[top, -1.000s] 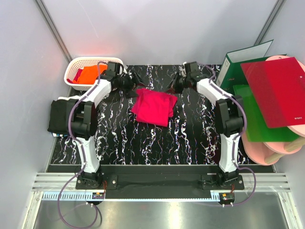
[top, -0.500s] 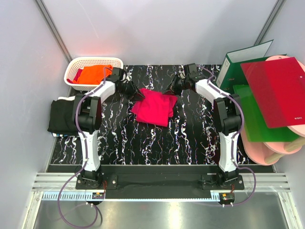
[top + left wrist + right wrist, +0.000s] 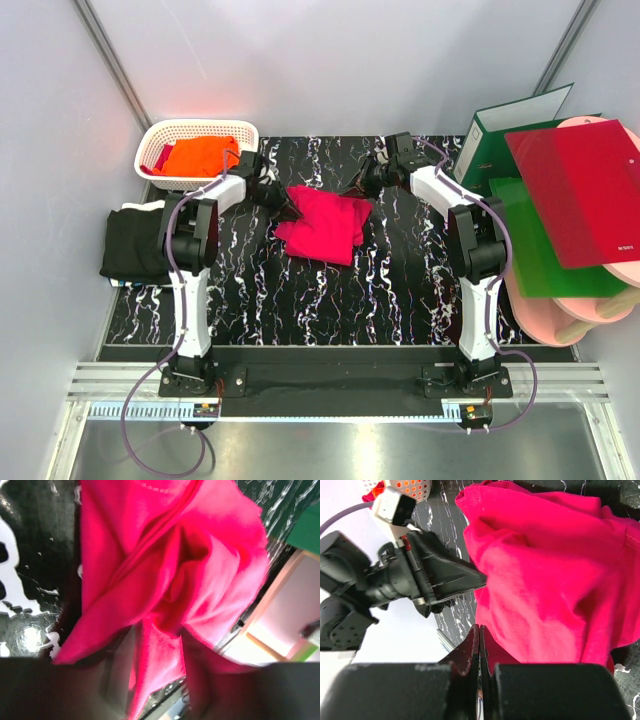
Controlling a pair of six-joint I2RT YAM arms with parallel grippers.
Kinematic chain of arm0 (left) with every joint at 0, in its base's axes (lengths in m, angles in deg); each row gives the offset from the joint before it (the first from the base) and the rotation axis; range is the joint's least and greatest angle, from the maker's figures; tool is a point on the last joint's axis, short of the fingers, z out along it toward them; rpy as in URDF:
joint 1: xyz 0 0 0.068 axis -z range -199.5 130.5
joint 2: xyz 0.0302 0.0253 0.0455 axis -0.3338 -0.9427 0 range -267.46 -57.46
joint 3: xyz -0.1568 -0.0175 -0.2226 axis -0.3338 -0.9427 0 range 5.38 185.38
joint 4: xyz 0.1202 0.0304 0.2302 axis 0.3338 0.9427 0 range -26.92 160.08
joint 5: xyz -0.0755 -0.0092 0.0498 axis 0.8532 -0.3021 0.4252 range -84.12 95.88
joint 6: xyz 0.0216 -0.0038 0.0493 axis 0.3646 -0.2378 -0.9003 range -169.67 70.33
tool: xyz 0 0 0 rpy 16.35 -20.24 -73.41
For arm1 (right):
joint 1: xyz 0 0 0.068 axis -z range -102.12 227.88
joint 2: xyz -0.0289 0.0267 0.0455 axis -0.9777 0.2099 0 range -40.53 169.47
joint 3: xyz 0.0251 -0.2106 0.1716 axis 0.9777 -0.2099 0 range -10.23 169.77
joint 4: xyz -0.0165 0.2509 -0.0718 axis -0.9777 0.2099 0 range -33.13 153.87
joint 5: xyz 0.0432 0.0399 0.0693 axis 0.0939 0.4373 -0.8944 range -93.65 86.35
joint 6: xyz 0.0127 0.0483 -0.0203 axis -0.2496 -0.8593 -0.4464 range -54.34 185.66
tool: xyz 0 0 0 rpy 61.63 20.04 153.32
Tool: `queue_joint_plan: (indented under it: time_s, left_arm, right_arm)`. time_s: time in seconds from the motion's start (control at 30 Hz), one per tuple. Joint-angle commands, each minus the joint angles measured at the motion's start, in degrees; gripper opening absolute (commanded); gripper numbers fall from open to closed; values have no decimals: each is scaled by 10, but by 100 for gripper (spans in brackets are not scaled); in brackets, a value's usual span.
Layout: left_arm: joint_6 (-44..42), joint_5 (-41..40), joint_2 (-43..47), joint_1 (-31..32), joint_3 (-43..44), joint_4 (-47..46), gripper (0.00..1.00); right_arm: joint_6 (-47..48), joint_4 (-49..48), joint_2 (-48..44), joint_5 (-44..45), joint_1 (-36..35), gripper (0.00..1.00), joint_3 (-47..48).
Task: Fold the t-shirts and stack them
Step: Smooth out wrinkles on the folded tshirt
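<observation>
Toward the far middle of the bench (image 3: 400,290), with left end effector (image 3: 157,640) narrowed on a bunched fold of the crimson-pink t-shirt (image 3: 325,225) and right end effector (image 3: 478,630) pinched shut beside its far corner, could slip off or unroll the fold if pulled from one side.

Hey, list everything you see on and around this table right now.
crimson-pink t-shirt: one, table centre
orange t-shirt: one, in basket
black t-shirt: one, table's left edge
basket: one, white, far left corner
red folder: one, right side
green folder: one, under the red
binder: one, green, far right
discs: pink, under folders, count unclear
table: one, black marbled
left gripper: black, closed on crimson-pink t-shirt
right gripper: black, shut, at that shirt's far edge
</observation>
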Motion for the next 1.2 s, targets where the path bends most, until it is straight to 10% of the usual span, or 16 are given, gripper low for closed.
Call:
queue_joint_plan:
  time_s: [0.0,0.1,0.37,0.47,0.53,0.73,1.0,1.17]
  left_arm:
    - [-13,25,-10,0,12,-5,0]
    - [-13,22,4,0,18,-5,0]
    - [-12,26,36,-5,26,4,86]
    - [-14,31,45,-6,12,7,89]
    - [-17,30,56,-7,1,8,85]
    - [-26,36,67,-7,-32,8,27]
    - [-29,46,44,-7,-32,7,50]
    - [-32,49,43,-7,-31,7,0]
  right_arm:
    - [-8,-21,-2,-17,-7,3,13]
    - [-14,-23,0,-20,-7,4,14]
    - [-28,-30,24,-39,-20,4,29]
    - [-41,-29,49,-60,-30,4,38]
    - [-45,-29,61,-69,-36,4,41]
    - [-64,-28,87,-90,-40,4,41]
    - [-63,-22,95,-89,-41,4,48]
    - [-61,-18,98,-89,-41,4,47]
